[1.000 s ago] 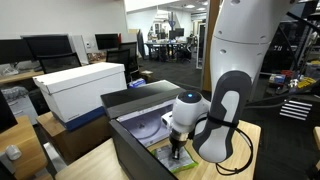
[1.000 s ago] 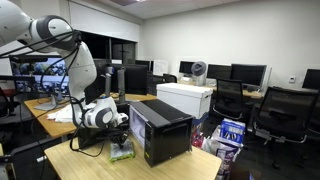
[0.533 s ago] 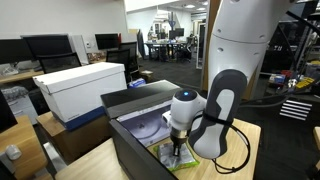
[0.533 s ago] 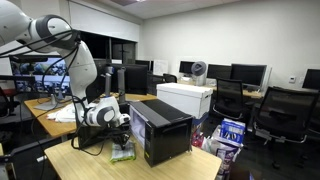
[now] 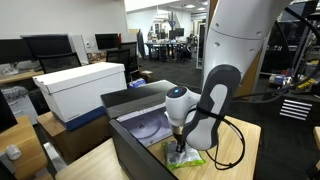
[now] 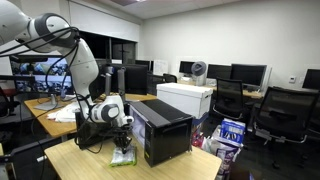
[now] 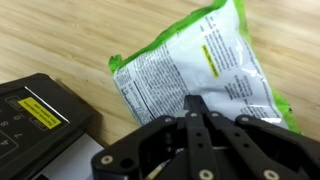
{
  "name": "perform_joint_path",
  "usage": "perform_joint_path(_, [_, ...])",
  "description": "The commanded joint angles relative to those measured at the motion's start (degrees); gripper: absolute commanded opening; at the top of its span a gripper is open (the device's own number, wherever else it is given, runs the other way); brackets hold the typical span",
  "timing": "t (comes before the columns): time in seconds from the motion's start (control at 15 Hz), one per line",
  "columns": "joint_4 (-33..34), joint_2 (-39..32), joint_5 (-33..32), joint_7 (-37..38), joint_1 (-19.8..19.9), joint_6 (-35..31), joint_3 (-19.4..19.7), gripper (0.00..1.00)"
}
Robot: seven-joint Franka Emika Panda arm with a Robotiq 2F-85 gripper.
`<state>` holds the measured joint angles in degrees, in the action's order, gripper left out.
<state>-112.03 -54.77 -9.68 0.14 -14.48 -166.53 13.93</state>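
Note:
A green and white snack bag (image 7: 200, 65) lies on the wooden table (image 7: 60, 40), right in front of a black microwave (image 5: 135, 105) whose pale inside with its turntable (image 5: 148, 128) shows. My gripper (image 7: 195, 103) points down at the bag, its black fingers pressed together on the bag's white face. The bag (image 6: 123, 156) lies flat under the gripper (image 6: 122, 144) in an exterior view, and a green corner of the bag (image 5: 188, 158) shows below the gripper (image 5: 180, 146). A black panel with buttons and a yellow label (image 7: 40, 115) sits at the wrist view's lower left.
A white cardboard box (image 5: 82, 85) stands behind the microwave; it is the box (image 6: 187, 97) beyond the microwave (image 6: 160, 130). Cables hang off the wrist (image 5: 235, 150). Office chairs (image 6: 275, 110), monitors (image 6: 248, 73) and desks fill the room around the table.
The wrist has moved sideways, with the bag coming along under the fingertips. The fingers have stayed shut.

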Motion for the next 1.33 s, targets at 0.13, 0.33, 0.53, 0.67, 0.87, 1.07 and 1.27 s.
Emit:
perform_joint_path(0.13, [-3.44, 1.4, 1.03, 1.81, 4.88, -0.37, -1.56, 0.02])
perform_joint_path(0.33, [-5.89, 2.09, 3.65, 6.32, 6.29, -0.7, -0.35, 0.01])
perform_joint_path(0.53, [-8.27, 2.84, 6.62, 8.74, 9.06, -1.39, -0.24, 0.01])
perform_joint_path(0.67, [-9.58, 3.31, 8.54, 10.21, 10.66, -1.43, 0.13, 0.01])
perform_joint_path(0.87, [-10.55, 3.62, 11.24, 11.88, 13.23, -1.38, 0.51, 0.01])
perform_joint_path(1.07, [-10.37, 3.35, 13.37, 13.43, 15.07, -1.36, 1.23, 0.01])
perform_joint_path(1.27, [-9.98, 3.31, 15.45, 15.21, 16.71, -1.35, 2.33, 0.01])
